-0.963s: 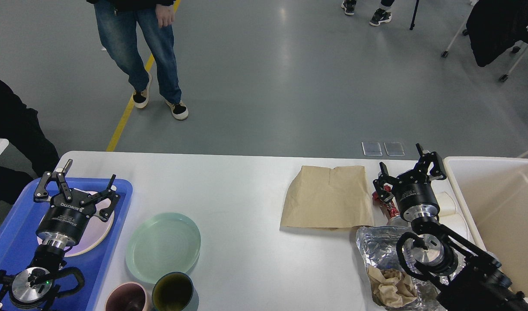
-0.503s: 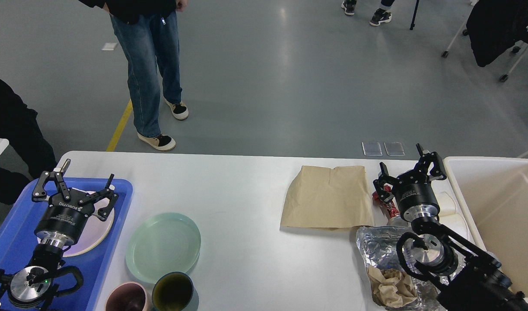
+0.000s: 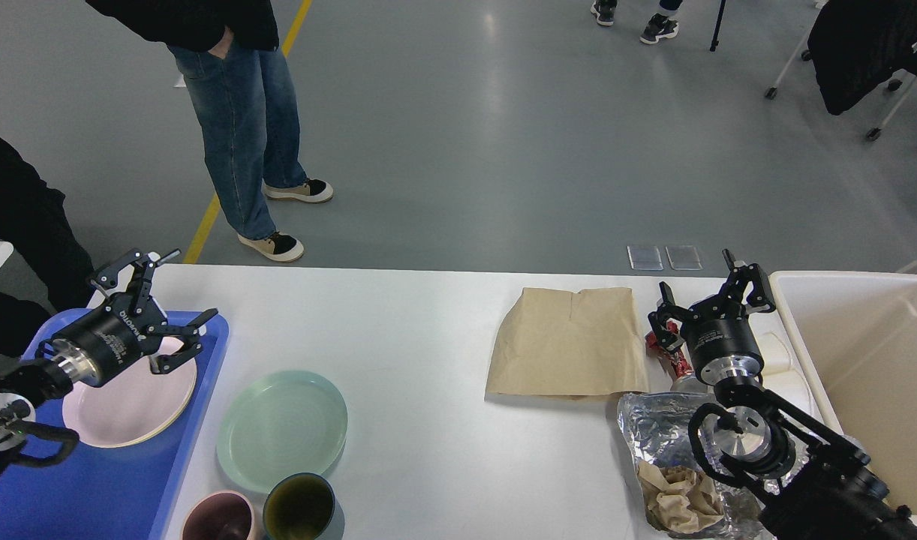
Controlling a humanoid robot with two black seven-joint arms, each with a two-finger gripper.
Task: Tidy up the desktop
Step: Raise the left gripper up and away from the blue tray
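The white desktop point(image 3: 421, 322) spans the view. My left gripper point(image 3: 175, 292) is open and empty above the far right corner of the blue tray point(image 3: 121, 480), which holds a pink plate point(image 3: 128, 409). A pale green plate point(image 3: 282, 429), a pink cup point(image 3: 218, 521) and a dark cup point(image 3: 299, 508) stand right of the tray. My right gripper point(image 3: 705, 289) is open over a red wrapper point(image 3: 672, 358), next to a brown paper bag point(image 3: 571, 341). Crumpled foil point(image 3: 653, 427) with brown paper point(image 3: 680, 499) lies in front.
A cream-white bin point(image 3: 867, 360) stands at the desktop's right end. A person in jeans point(image 3: 237, 120) stands just beyond the far left edge. Another person in black point(image 3: 16, 217) is at the left. A chair with a black coat point(image 3: 864, 52) is far right.
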